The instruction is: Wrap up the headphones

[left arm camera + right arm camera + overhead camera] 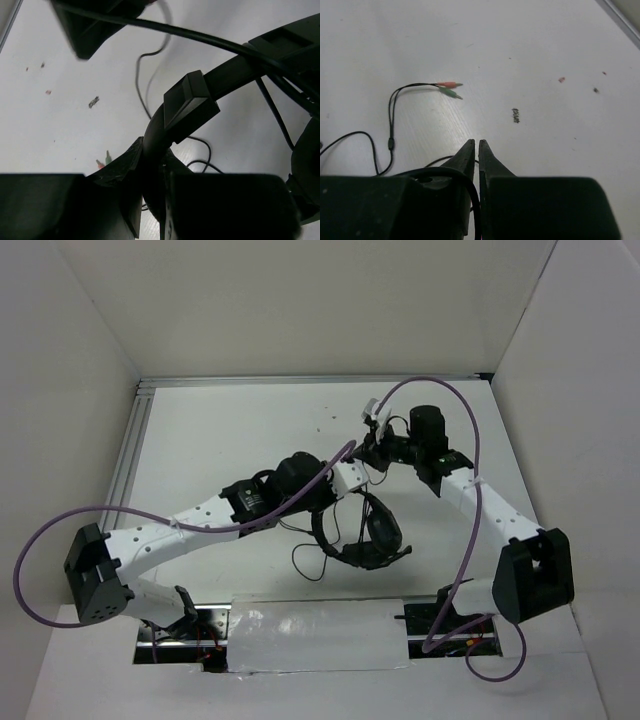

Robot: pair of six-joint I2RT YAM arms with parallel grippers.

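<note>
Headphones [378,532] with trailing cord [300,562] lie beside purple cable [325,472].

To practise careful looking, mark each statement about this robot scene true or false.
1. The left gripper grips the headphones by the headband. True.
2. The two plugs are pink and green. True.
3. The right gripper holds those plugs. False: they lie on the table, ahead of it.
4. The right gripper's fingers are spread wide. False: they are shut, with the cord running between them.
</note>
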